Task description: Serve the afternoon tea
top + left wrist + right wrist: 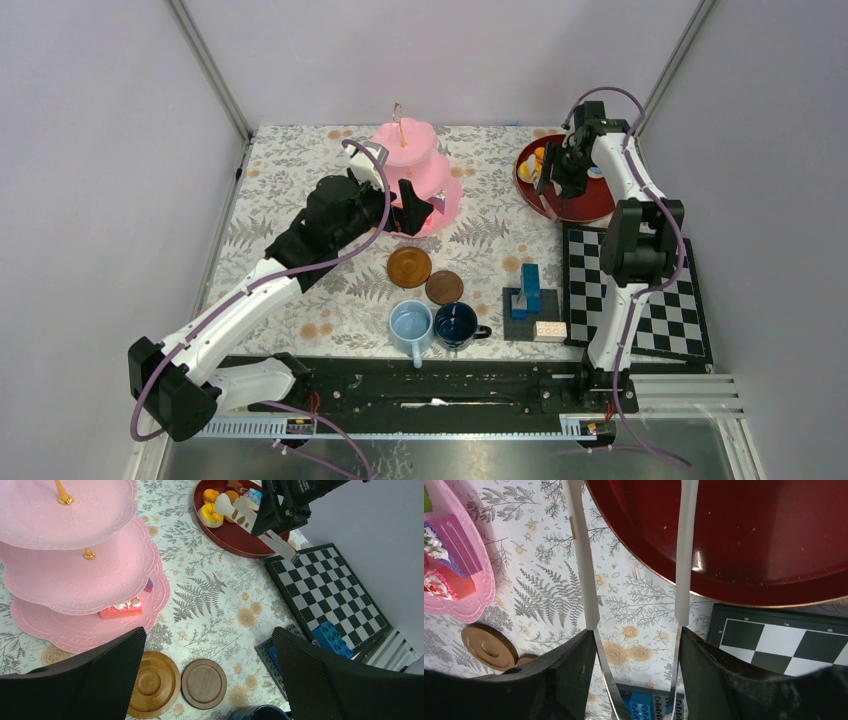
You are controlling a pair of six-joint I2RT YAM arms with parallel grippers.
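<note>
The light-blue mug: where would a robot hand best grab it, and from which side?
The light-blue mug is probably best taken by its handle, from above on the near side: it sticks out toward the arm bases, while the dark-blue mug crowds its right side.

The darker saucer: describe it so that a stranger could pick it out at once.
In the top view, start at the pink three-tier stand. Just in front of it, toward the near edge, lie two brown round discs side by side. The darker saucer is the right one, just behind the dark-blue mug, and smaller than the lighter saucer.
</note>
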